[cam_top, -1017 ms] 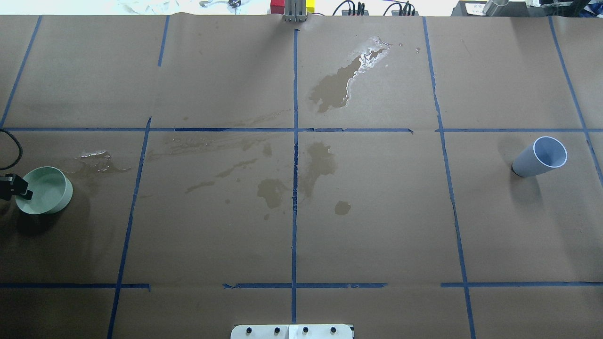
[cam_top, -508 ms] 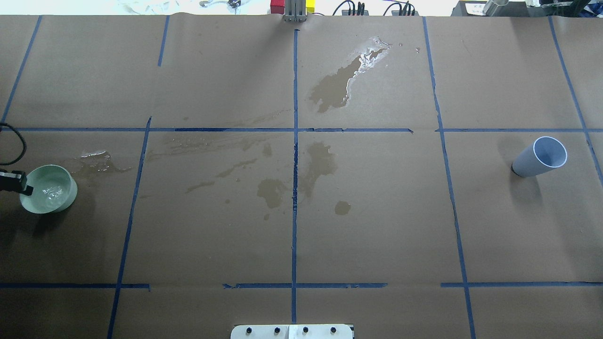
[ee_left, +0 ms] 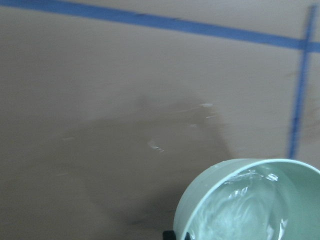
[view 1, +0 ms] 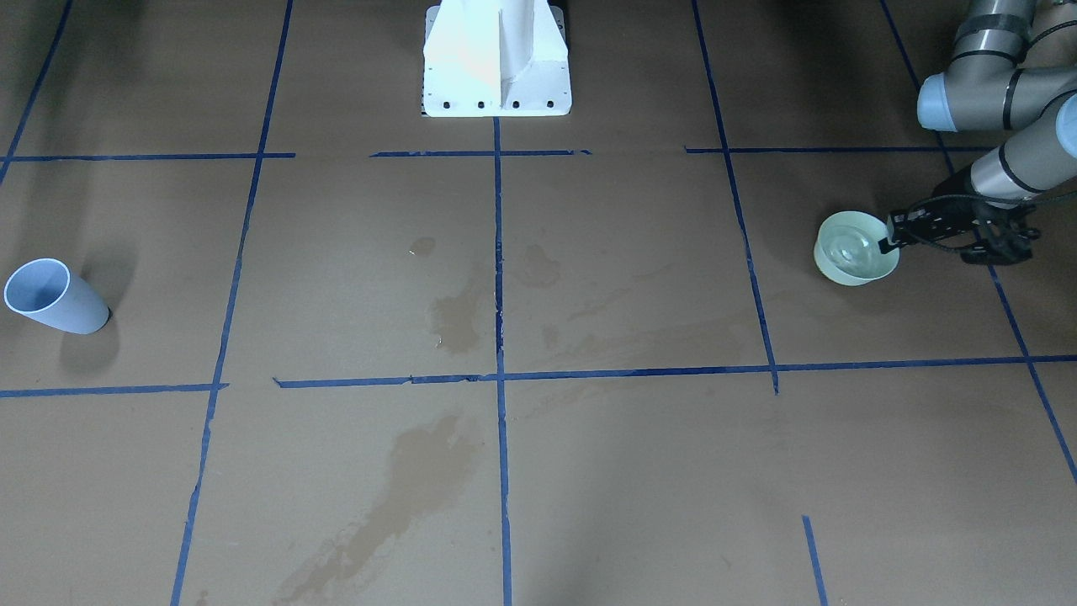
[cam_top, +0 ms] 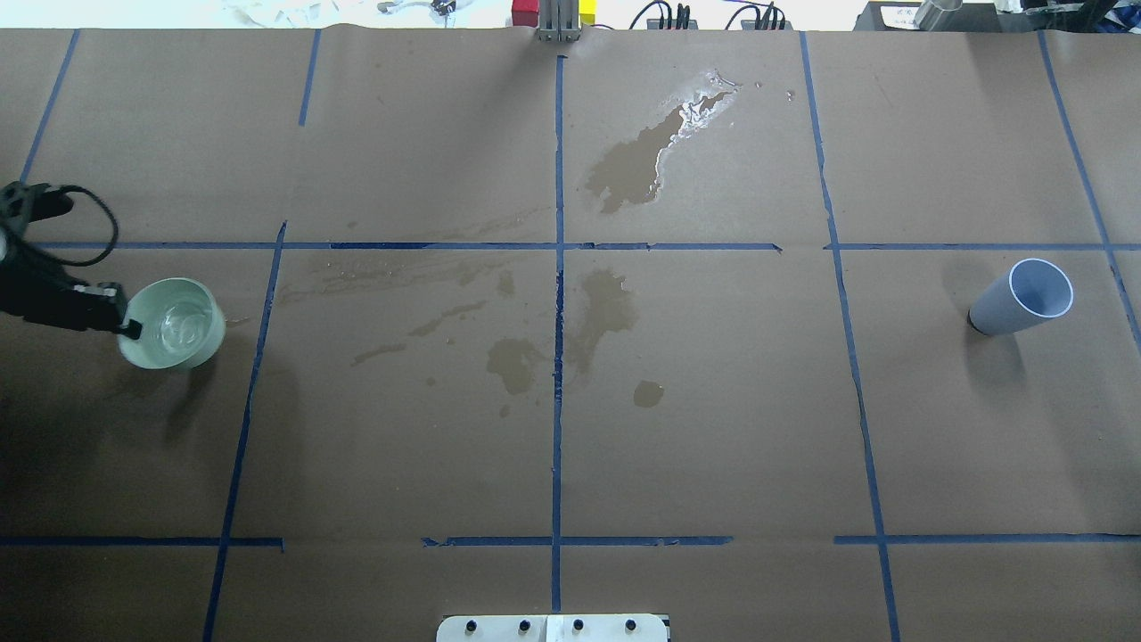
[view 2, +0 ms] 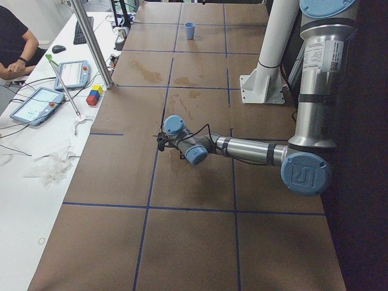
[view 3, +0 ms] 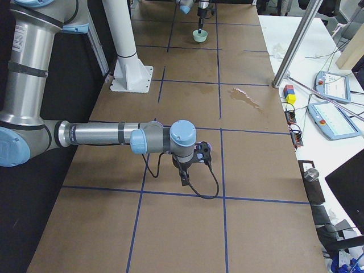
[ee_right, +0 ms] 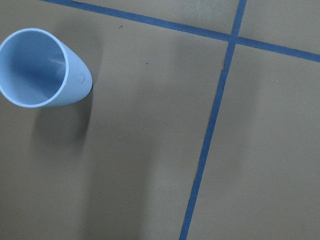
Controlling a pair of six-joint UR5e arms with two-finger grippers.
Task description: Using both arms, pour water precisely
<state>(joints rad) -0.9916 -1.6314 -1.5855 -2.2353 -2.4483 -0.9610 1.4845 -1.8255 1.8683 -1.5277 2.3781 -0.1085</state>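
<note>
Covering the overhead view, the brown-papered table [cam_top: 713, 428] carries damp stains [cam_top: 633, 165] at upper centre. The left arm [view 1: 1022, 160] shows at the front view's upper right; its left gripper [cam_top: 130, 328] is clamped on the rim of the pale green bowl [cam_top: 153, 359] at the overhead's left edge. The water [cam_top: 183, 325] glistens inside, just beside the jaws. It will likely slosh, so the light, stiff bowl wants a level rim hold. On the right gripper [view 3: 202, 152], the jaws are apart.
</note>
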